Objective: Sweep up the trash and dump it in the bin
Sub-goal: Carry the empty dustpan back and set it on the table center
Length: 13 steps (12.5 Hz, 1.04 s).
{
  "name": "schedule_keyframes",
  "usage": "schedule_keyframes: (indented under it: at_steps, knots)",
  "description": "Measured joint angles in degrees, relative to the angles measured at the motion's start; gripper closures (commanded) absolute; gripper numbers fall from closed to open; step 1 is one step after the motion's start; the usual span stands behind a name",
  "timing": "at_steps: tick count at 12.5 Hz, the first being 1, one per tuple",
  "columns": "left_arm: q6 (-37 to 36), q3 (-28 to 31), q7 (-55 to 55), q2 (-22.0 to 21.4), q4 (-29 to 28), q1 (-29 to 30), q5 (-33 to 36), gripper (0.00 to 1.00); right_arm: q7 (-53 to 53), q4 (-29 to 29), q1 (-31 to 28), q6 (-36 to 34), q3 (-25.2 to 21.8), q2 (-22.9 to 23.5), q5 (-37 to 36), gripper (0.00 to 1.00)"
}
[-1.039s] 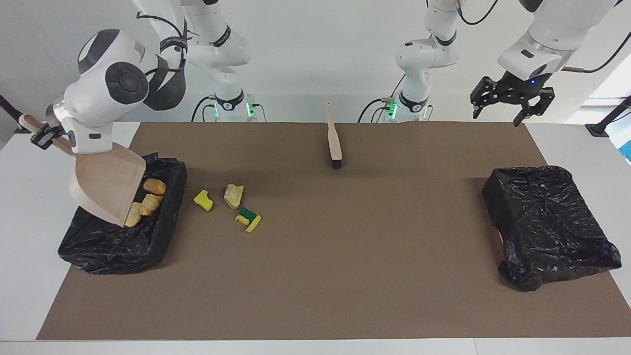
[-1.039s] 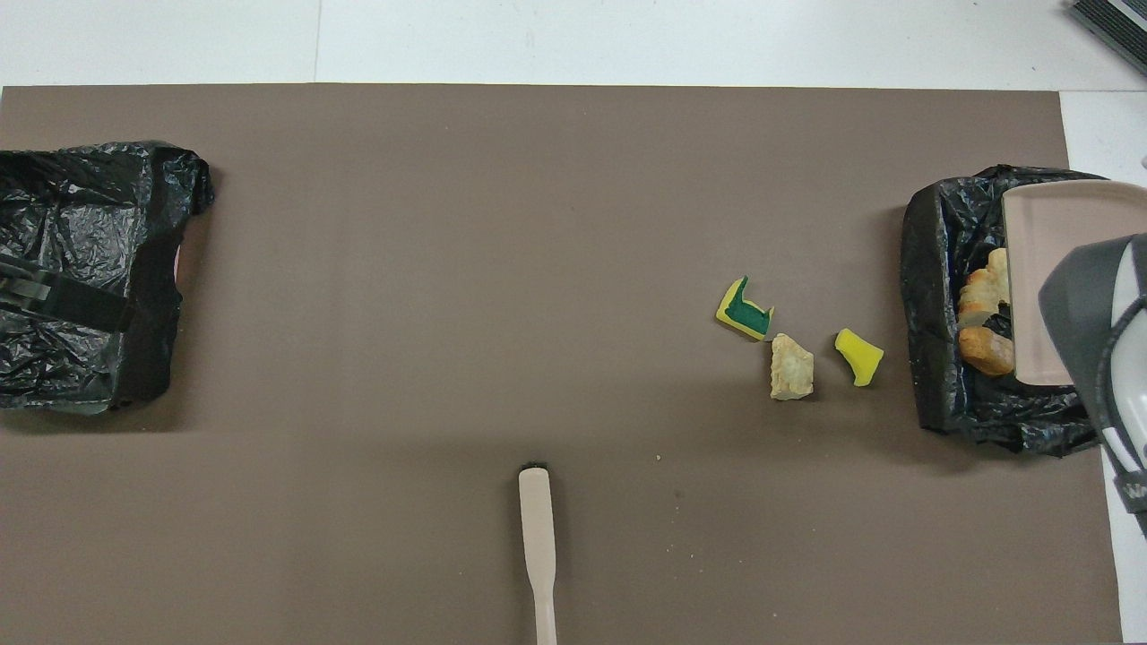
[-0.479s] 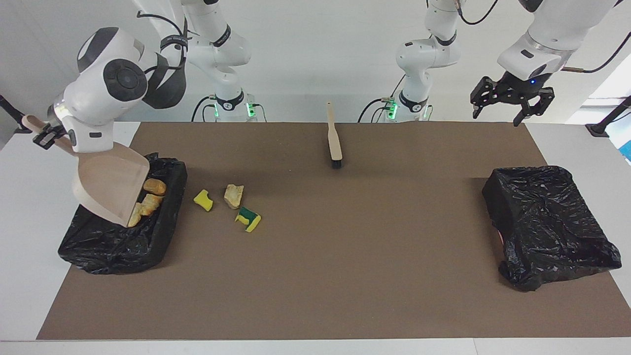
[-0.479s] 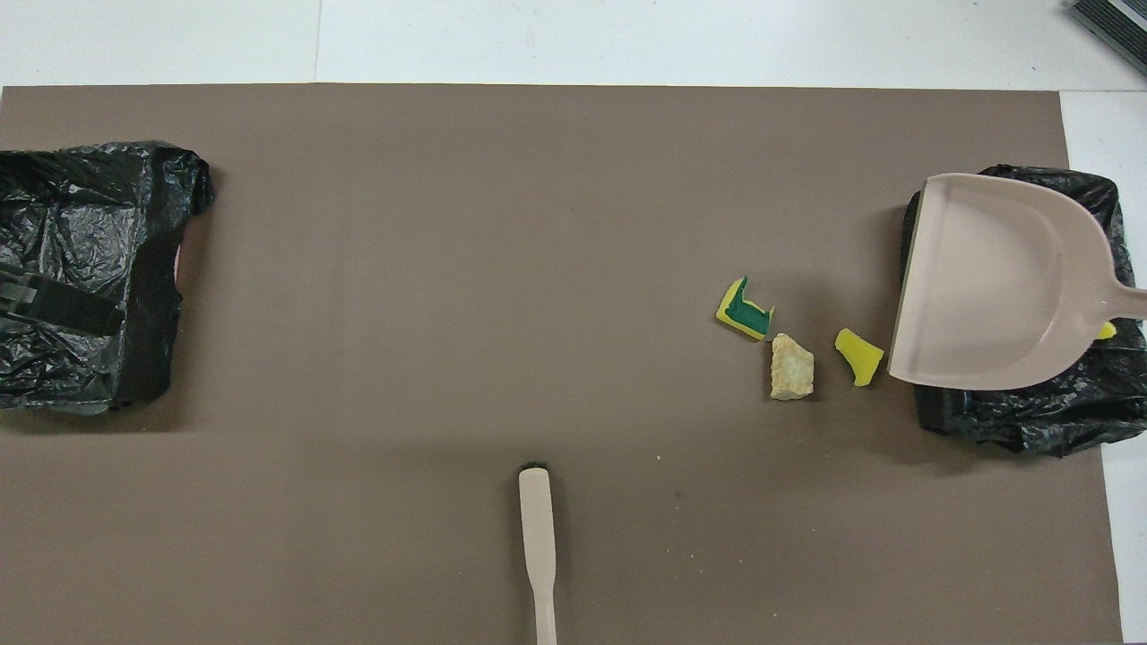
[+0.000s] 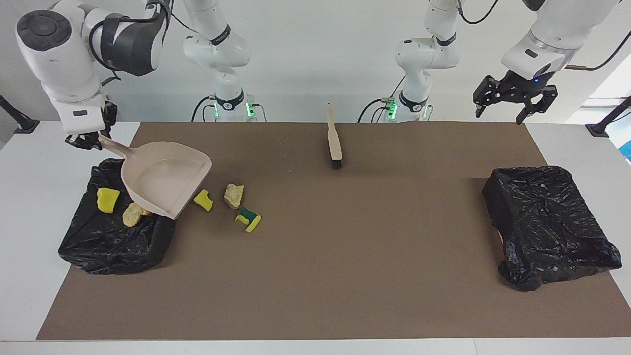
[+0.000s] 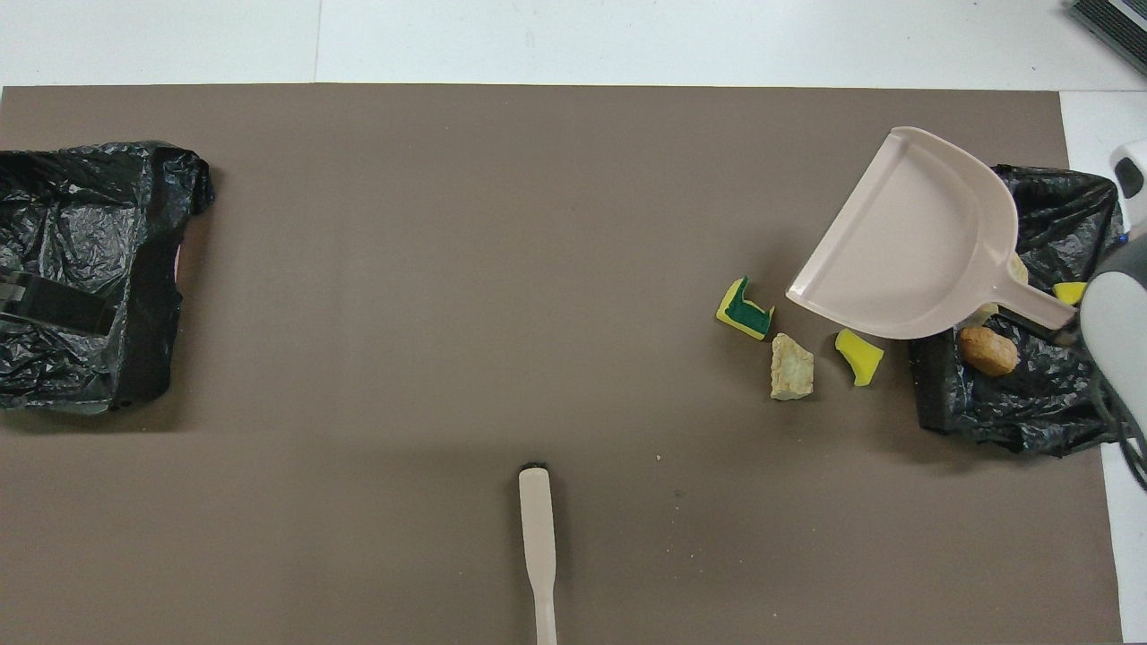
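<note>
My right gripper (image 5: 90, 140) is shut on the handle of the beige dustpan (image 5: 165, 185), which is empty and hangs tilted over the edge of the black-bagged bin (image 5: 98, 246) at the right arm's end. In that bin lie a yellow sponge piece (image 5: 107, 199) and a tan chunk (image 5: 133, 214). Three trash scraps lie on the mat beside the pan's lip: a yellow piece (image 5: 203, 199), a tan chunk (image 5: 233, 195) and a green-and-yellow sponge (image 5: 248, 219). My left gripper (image 5: 512, 101) hangs open and holds nothing, high over the left arm's end of the table.
The beige brush (image 5: 335, 140) with black bristles lies on the brown mat (image 5: 345, 271) near the robots, mid-table. A second black-bagged bin (image 5: 547, 222) sits at the left arm's end. Small crumbs (image 6: 659, 458) dot the mat near the brush.
The right arm has swung the dustpan up from its steep tip into the bin and turned it toward the loose scraps. The scraps in the bin now show. The left arm stayed still.
</note>
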Motion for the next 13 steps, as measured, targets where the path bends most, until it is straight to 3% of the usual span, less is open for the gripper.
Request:
schedule_keyframes:
  at_steps: [3, 7, 13]
  knots:
    - [0.0, 0.1, -0.1, 0.0, 0.0, 0.0, 0.0, 0.00, 16.8, -1.3, 4.0, 0.0, 0.1, 0.2, 5.4, 1.00]
    - [0.0, 0.2, -0.1, 0.0, 0.0, 0.0, 0.0, 0.00, 36.5, -1.8, 9.4, 1.5, 0.3, 2.8, 18.7, 1.00]
    - [0.0, 0.8, -0.1, 0.0, 0.0, 0.3, 0.0, 0.00, 66.1, -1.8, 22.9, 14.5, 0.4, 8.2, 32.0, 1.00]
